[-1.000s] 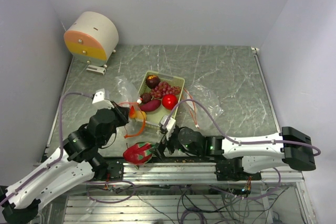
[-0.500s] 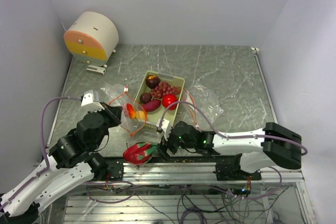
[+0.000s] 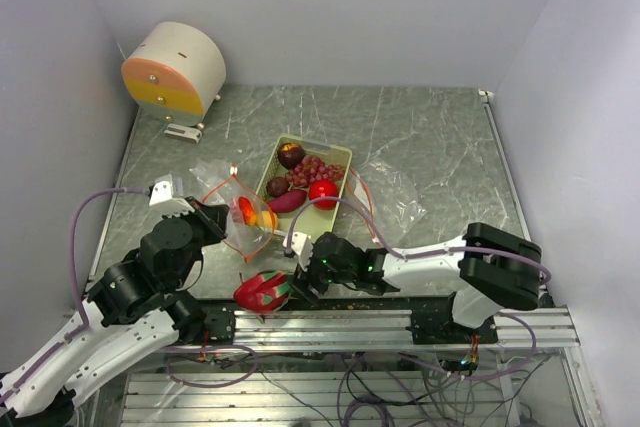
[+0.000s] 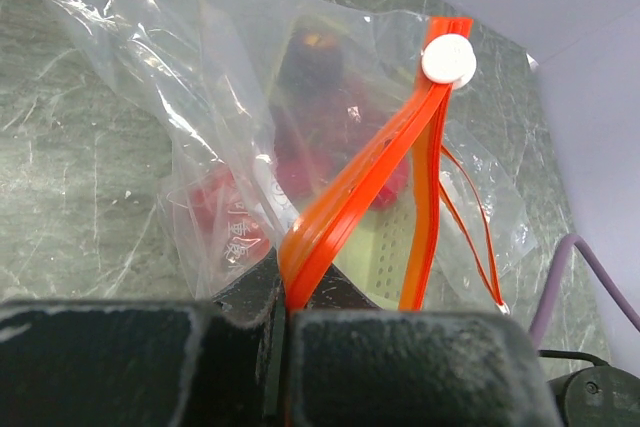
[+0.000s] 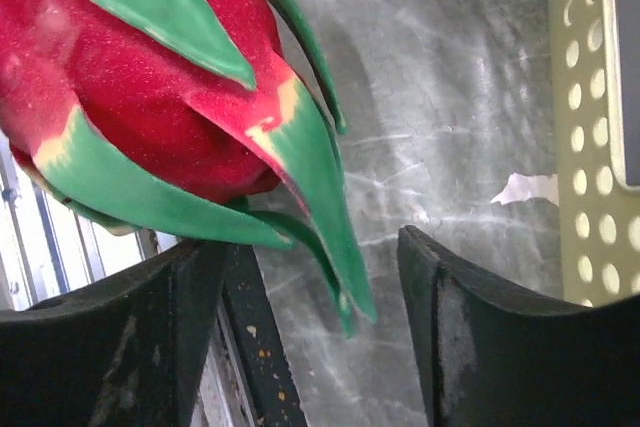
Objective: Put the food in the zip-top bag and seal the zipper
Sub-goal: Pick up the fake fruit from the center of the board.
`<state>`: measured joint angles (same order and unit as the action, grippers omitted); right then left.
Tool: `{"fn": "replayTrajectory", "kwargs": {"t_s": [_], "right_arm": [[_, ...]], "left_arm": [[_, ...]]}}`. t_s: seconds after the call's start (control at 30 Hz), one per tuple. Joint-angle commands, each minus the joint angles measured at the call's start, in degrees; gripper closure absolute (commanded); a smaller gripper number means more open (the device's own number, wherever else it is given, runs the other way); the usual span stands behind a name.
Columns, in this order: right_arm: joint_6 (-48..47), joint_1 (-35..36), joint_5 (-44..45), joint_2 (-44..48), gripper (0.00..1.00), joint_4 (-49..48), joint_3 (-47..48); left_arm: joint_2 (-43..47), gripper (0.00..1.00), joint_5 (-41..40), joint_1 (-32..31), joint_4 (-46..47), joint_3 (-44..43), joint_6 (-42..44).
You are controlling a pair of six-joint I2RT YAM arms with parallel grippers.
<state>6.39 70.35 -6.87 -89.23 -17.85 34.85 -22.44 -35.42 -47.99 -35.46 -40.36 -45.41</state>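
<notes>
The dragon fruit (image 3: 262,290) lies at the lower centre of the overhead view, at the near edge of the desk (image 3: 430,137). It is just left of the right pincer (image 3: 299,282), the nearer arm, with its long axis pointing toward that pincer. The right wrist view adds what the overhead hides: jaws wide, only a green tip between them, the fruit's body up-left. The left pincer (image 4: 285,322) is clamped on the orange zipper (image 4: 370,167) of the zip-top bag (image 4: 200,127), left of the tray (image 3: 320,144).
</notes>
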Motion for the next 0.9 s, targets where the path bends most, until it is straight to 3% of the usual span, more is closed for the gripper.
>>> {"fn": "replayTrajectory", "kwargs": {"t_s": [0.0,0.17,0.27,0.37,0.53,0.87], "right_arm": [[-1.21,-0.12,2.4,-2.99,0.36,-2.16,2.38],[-0.74,-0.1,0.6,-2.6,0.47,-2.97,1.65],[0.08,-0.1,-0.5,-1.62,0.81,-2.5,1.16],[0.9,0.01,-1.4,-0.22,1.0,-2.24,0.29],[3.05,0.25,-0.72,4.84,1.0,-0.07,-0.5],[3.77,1.38,-3.86,25.9,1.0,13.89,1.93]], "left_arm": [[0.23,0.93,-0.55,-0.04,-0.07,-1.43,0.76],[0.73,0.93,-0.96,-0.04,-1.16,-1.61,0.64],[1.35,0.93,-1.01,-0.09,-1.19,-1.4,0.48],[1.52,0.93,-1.1,-0.08,-1.34,-1.22,0.32],[1.56,0.93,-1.26,-0.05,-1.36,-1.11,0.19],[0.78,0.93,-1.67,-0.07,-1.11,-1.31,0.6]]}}
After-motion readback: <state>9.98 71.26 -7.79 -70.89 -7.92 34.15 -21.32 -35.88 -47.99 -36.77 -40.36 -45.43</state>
